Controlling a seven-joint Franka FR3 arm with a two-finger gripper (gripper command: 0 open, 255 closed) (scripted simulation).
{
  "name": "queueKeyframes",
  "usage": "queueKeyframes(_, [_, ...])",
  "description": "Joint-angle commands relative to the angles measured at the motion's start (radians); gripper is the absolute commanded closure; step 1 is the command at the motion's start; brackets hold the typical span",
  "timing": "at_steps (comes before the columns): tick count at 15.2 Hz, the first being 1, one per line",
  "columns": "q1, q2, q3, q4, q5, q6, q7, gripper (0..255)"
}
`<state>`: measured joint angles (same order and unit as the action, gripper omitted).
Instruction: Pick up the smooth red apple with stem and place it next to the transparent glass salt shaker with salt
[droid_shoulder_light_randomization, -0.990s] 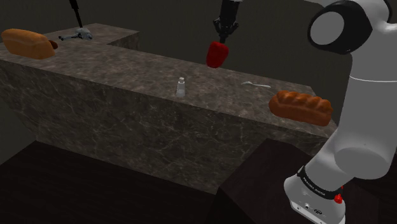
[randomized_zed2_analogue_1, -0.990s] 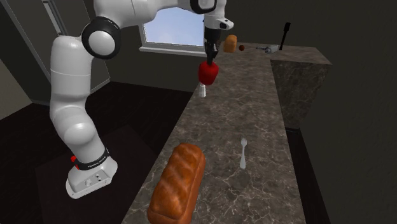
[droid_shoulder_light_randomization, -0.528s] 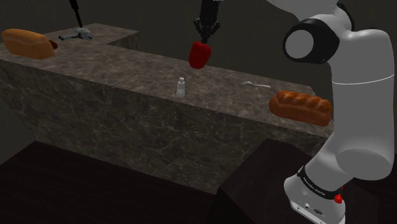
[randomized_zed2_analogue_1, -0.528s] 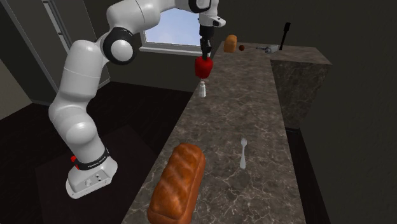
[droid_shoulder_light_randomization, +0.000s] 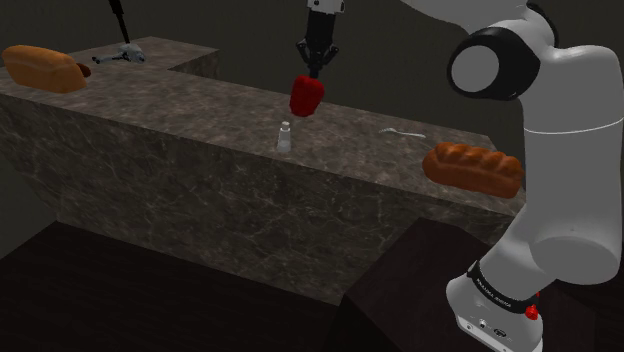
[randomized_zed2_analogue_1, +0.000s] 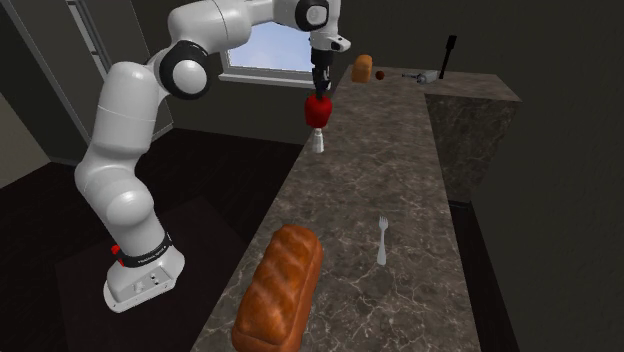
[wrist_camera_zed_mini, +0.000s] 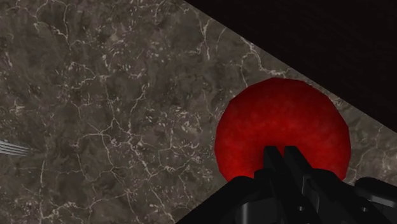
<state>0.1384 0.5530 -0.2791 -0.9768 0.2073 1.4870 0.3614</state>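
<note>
Since the earlier frames the arm has carried the apple (droid_shoulder_light_randomization: 307, 95) toward the shoulder view's left, along the counter (droid_shoulder_light_randomization: 180, 110), and a little lower. It now hangs in the air close above the shaker (droid_shoulder_light_randomization: 285, 138). The gripper (droid_shoulder_light_randomization: 314, 74) is clamped on the apple's top, its fingers nearly meeting there in the wrist view, with the fruit (wrist_camera_zed_mini: 283, 130) hanging under them.

What matters next is how apple and shaker line up. In the second exterior view the apple (randomized_zed2_analogue_1: 318, 110) sits almost straight over the shaker (randomized_zed2_analogue_1: 317, 141); in the shoulder view it is up and slightly right of it. The two are apart but near. A straight descent looks likely to strike the shaker's cap, so the drop probably needs a small sideways offset onto bare stone beside it.

The apple is deep red, smooth and rounded, narrowing toward its lower end. Its stem is hidden by the fingers. The shaker is small, pale and upright.
</note>
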Motion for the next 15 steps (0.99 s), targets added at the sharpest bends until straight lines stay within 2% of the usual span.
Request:
queueKeyframes(1, [0.007,-0.015,-0.001,-0.054,-0.003,0.039,-0.004,255])
queueKeyframes(15, [0.037,-0.056,-0.002,-0.309,-0.010,0.252,-0.023,255])
